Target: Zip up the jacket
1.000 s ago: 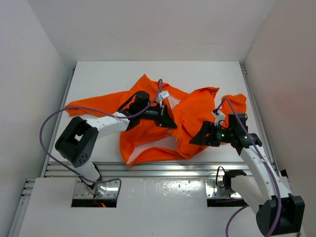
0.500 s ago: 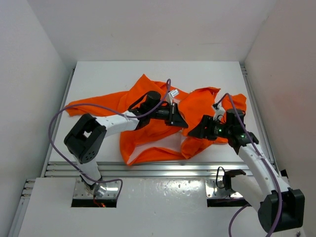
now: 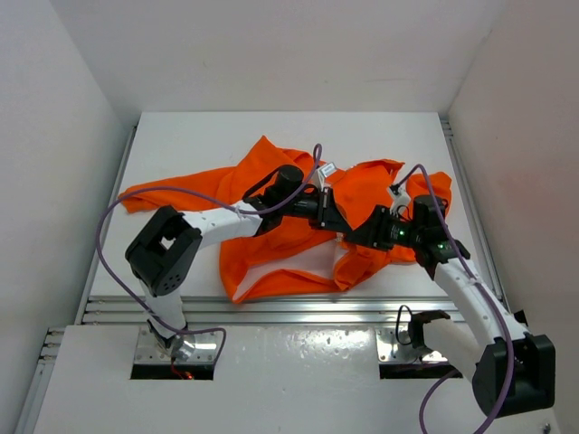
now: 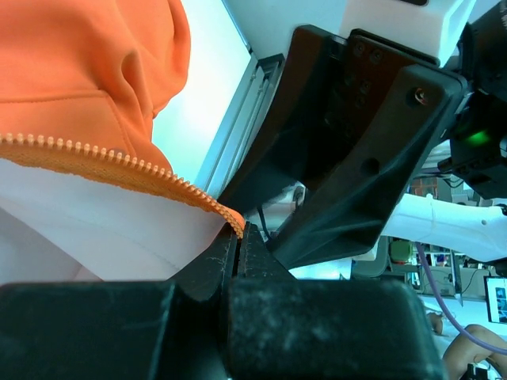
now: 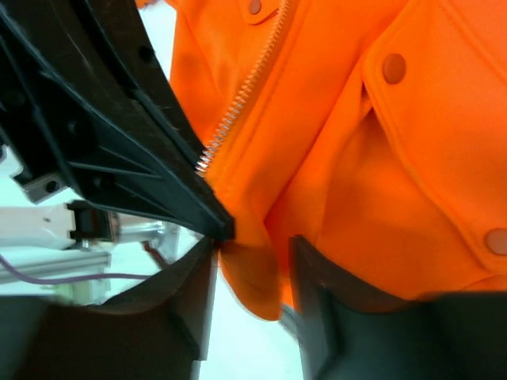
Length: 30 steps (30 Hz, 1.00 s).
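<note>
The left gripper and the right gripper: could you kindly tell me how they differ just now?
The left gripper is shut, pinching the end of the zipper edge of the jacket; the right gripper stands open, with orange fabric between its jaws. The left reaches rightward, the right leftward. Both meet at the jacket front.

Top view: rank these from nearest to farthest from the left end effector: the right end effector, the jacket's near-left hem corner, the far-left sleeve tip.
From the left end effector:
1. The right end effector, right beside it at the table's middle.
2. The hem corner of the jacket, toward the near edge, left.
3. The sleeve tip, far left.
</note>
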Tool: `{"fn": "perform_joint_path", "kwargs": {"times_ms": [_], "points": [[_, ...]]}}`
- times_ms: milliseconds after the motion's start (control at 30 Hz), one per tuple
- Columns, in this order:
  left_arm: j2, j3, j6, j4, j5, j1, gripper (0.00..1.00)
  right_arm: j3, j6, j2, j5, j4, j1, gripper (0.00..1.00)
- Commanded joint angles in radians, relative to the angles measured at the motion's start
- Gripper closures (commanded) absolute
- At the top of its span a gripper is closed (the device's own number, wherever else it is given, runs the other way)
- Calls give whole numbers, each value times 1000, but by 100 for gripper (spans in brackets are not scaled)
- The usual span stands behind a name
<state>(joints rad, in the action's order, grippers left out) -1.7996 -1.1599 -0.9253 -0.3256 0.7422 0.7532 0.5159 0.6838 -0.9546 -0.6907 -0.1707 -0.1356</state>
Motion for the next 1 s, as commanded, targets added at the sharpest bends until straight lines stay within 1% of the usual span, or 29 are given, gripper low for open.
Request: {"fn": "perform_joint_path", "kwargs": {"times_ms": [0,67,100,200,400,567,700,800,833,867,933,967], "points": [[0,-38,-3,-20,3,11,100,9,13,-4,-29,40,-7,67],[0,-38,-3,-20,3,11,100,3,11,2,-35,34,-7,77],[0,-38,-3,-20,-7,11,100,-5,11,10,-36,34,-7,79],[0,-38,-12,-30,-7,11,100,-16,20,16,-47,33,-7,79],[-20,-38,-70,-96,3,1,100,-24,31,19,-61,34,-6,70],[-20,-38,-101,-136,23,1,100,-17,37,5,-61,57,-9,70],[-29,-29,-101,-136,23,1,100,-7,36,-3,-61,63,-9,70],[-29,-29,-110,-145,23,1,100,-2,36,-4,-61,69,-10,80],[-29,-29,-110,-145,23,1,100,-1,37,-4,-59,69,-7,92],[-29,-29,-110,-136,23,1,100,7,24,-6,-55,65,-9,99],[-20,-29,-66,-113,23,1,100,19,-19,10,-46,16,-10,100],[-9,-29,-41,-93,4,1,89,29,-44,14,-46,-7,-7,100]]}}
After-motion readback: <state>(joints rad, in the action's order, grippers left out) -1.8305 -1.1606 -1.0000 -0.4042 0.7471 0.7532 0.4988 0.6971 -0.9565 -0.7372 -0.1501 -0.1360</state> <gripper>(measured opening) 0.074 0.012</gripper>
